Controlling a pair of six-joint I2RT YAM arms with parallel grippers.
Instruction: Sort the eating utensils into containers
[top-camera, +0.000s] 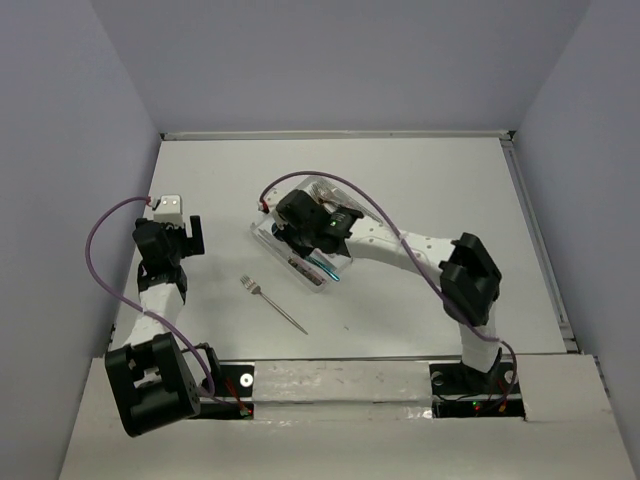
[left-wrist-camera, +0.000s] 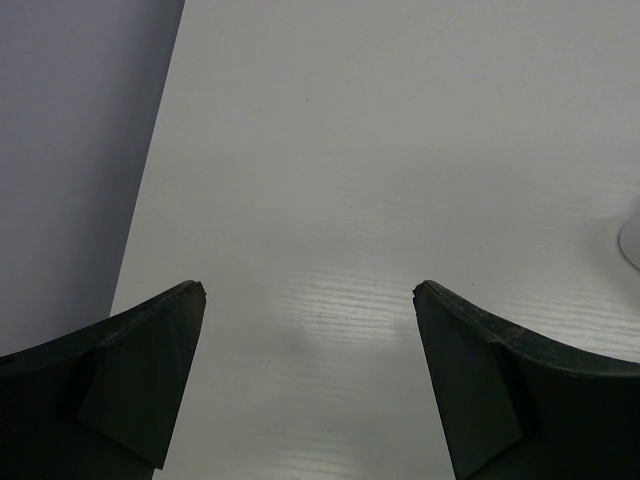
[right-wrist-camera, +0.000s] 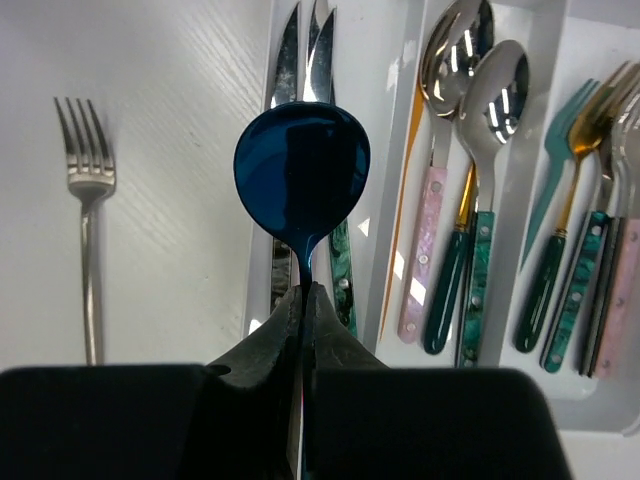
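The right tool (right-wrist-camera: 303, 297) clamps a blue spoon (right-wrist-camera: 302, 170) over the knife compartment of the white tray (right-wrist-camera: 393, 150); a silver fork (right-wrist-camera: 86, 190) lies on the bench (right-wrist-camera: 180, 150); the left tool (left-wrist-camera: 310, 292) stands open.

Above tray (top-camera: 263, 236): the right hand (right-wrist-camera: 303, 300), clamped on a blue spoon (right-wrist-camera: 302, 175), hung over the knives (right-wrist-camera: 320, 60) and barred that compartment.
Other compartments: open from above, though lined with utensils (right-wrist-camera: 476, 250).
Tray's 7 o'clock: a fork (top-camera: 272, 303) lay on the table (top-camera: 430, 180), bare room around it.
Tray's 4 o'clock: the right arm (top-camera: 400, 250) crossed the way.
Tray's 12 to 2 o'clock: bare table.
Left hand (left-wrist-camera: 310, 290): spread wide, bare table ahead, a wall (left-wrist-camera: 70, 150) at 9 o'clock.
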